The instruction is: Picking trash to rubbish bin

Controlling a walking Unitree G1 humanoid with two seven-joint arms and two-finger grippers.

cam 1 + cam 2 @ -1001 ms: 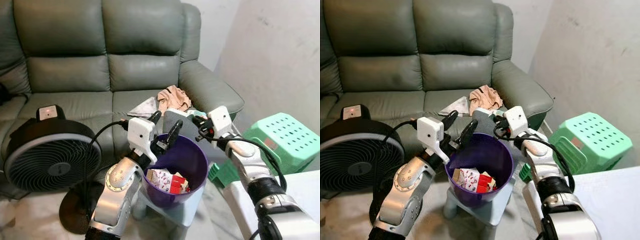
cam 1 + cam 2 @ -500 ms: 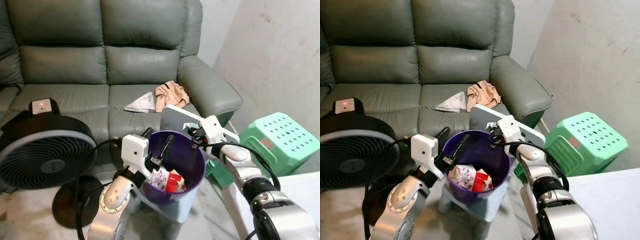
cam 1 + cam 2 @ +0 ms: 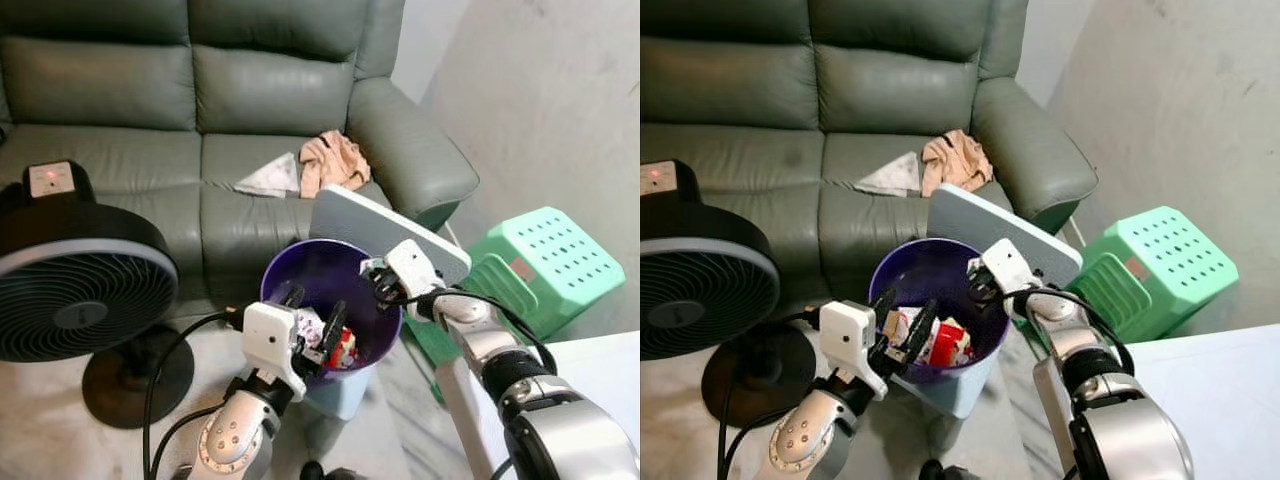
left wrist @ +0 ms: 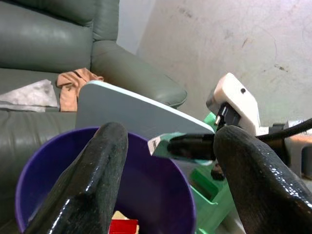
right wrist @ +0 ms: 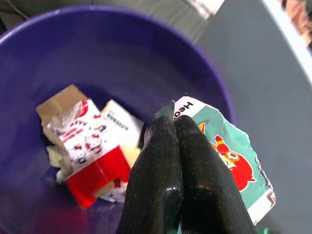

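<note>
A teal wrapper (image 5: 228, 146) is clamped between the closed fingers (image 5: 170, 170) of the right gripper (image 3: 378, 283), which is held at the bin's (image 3: 290, 275) far rim, just over the opening. The wrapper's printed face spreads out beyond the fingertips, half over the purple bowl and half over the grey lid (image 3: 385, 225) that stands propped behind the rim.

The left gripper (image 3: 312, 322) is set at the near rim with its fingers (image 4: 92, 180) spread apart and nothing between them; through the gap the right fingertips and the teal scrap can be seen across the bowl.

The step in hand is judged to be the drop. It would be done best if the right fingers were carried a little further in, toward the bowl's middle, before being parted, so that the light wrapper is not left to slide off onto the lid or flutter outside the rim. The release should be made low, close to the trash already lying there. The left fingers are best kept clear of the fall line.

Inside the bin, below the right fingertips, red-and-white packaging (image 5: 90, 161) and a piece of brown card (image 5: 61, 100) are heaped at the bottom, with plenty of room left above them
</note>
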